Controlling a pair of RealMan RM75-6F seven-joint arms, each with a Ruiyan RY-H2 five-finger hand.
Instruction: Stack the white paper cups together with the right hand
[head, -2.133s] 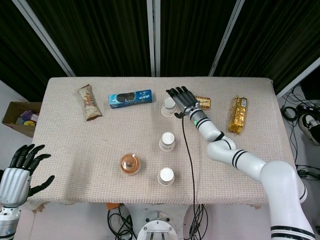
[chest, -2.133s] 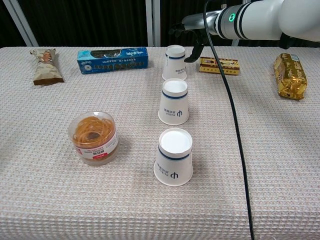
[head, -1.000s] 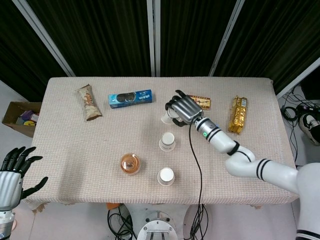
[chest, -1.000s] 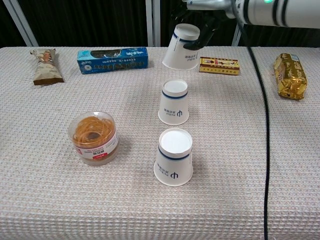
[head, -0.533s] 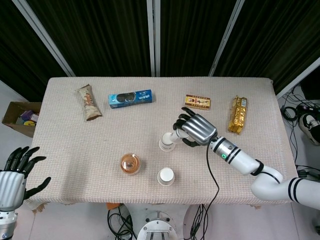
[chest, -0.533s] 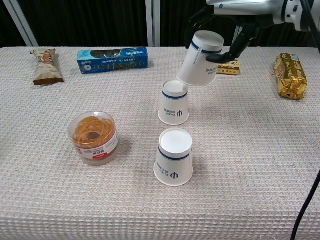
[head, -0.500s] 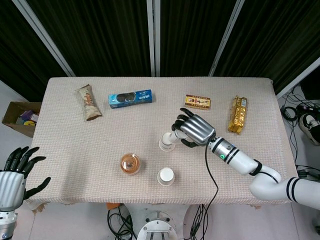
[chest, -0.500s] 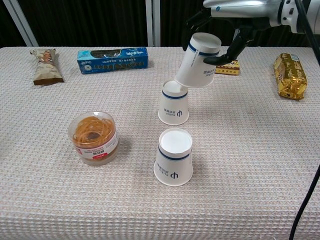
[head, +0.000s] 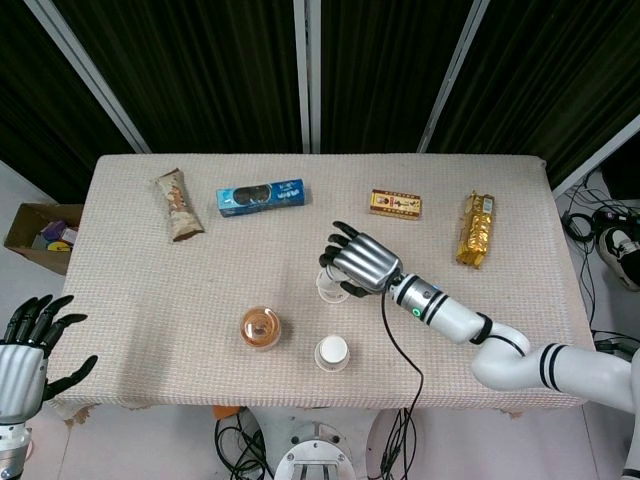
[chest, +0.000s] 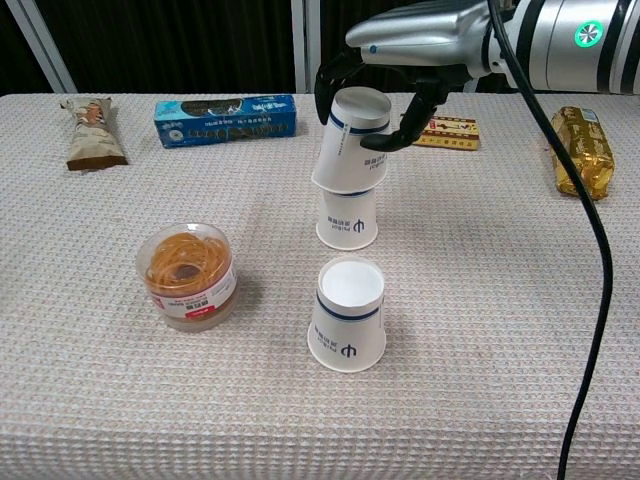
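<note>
The right robot hand (chest: 400, 70) holds an upside-down white paper cup (chest: 353, 140) over the middle cup (chest: 347, 217). A third cup (chest: 348, 315) stands nearer on the counter (chest: 500, 330). The left robot hand (head: 28, 345) is spread wide.

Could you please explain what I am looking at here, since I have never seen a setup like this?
This is a two-armed robot at a cloth-covered table, and both pictures come from its own cameras. The head view looks straight down; the chest view looks across the table from the front.

The right robot hand holds an upside-down white paper cup and is setting it over a second cup. A third cup stands nearer the robot. The left robot hand hangs off the table's edge, fingers spread, holding nothing.

Also on the table: a clear tub of rubber bands, a blue biscuit box, a brown snack wrapper, a gold packet and a small yellow box.
</note>
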